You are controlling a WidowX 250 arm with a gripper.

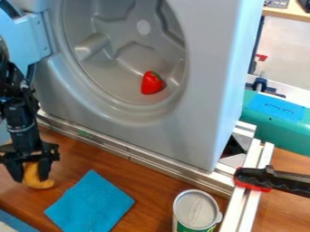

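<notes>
Toward the left of the desk (150, 191), between the metal rail (103, 141) and the front edge, the gripper (30, 178) is clamped on a curved yellow-orange thing (37, 184). Wood separates it from the blue cloth (89, 205); farther right, a can (195, 210) stands near the rail's corner.

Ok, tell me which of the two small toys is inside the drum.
The red strawberry, lying low in the grey drum; the yellow-orange toy is held in the hand, outside it.

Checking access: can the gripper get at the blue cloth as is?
Probably not while the gripper holds the curved yellow item; otherwise likely: the blue cloth lies uncovered nearby.
</notes>
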